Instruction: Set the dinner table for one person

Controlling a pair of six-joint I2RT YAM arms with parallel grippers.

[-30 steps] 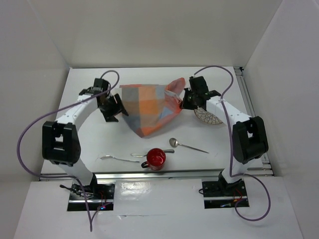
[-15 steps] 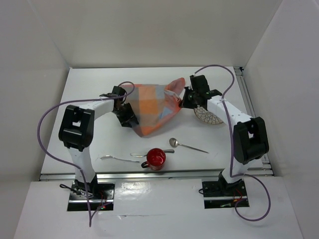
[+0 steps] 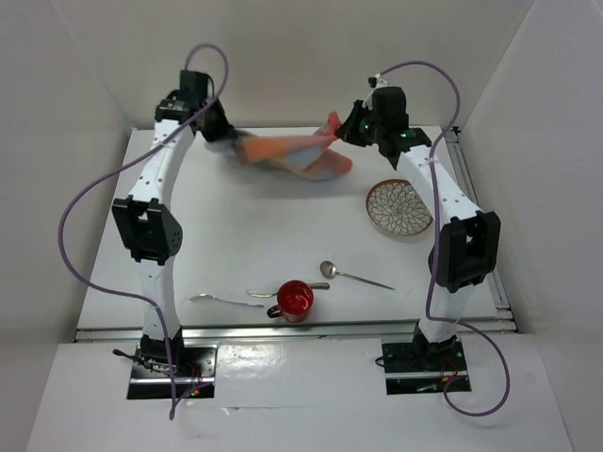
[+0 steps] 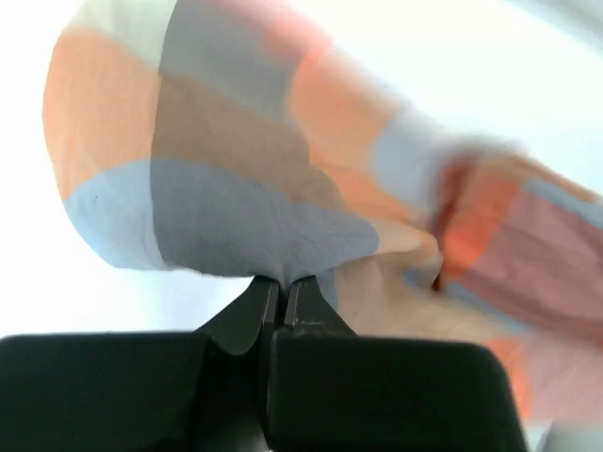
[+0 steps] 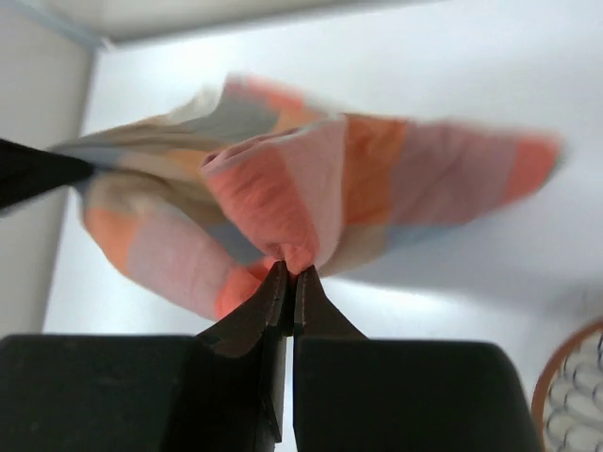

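Bunched checked cloth (image 5: pixel 396 179), pinched by right gripper (image 5: pixel 289 271) — patterned plate (image 5: pixel 567 395), lower right

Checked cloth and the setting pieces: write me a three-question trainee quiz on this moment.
1. True or false: the checked cloth lies spread flat on the table.
2. Which hand is shut on the cloth? A) left hand only B) right hand only C) both
3. Short answer: which round patterned item lies on the right half of the table in the top view?

Key:
1. False: it hangs bunched between the two hands.
2. C
3. The plate.
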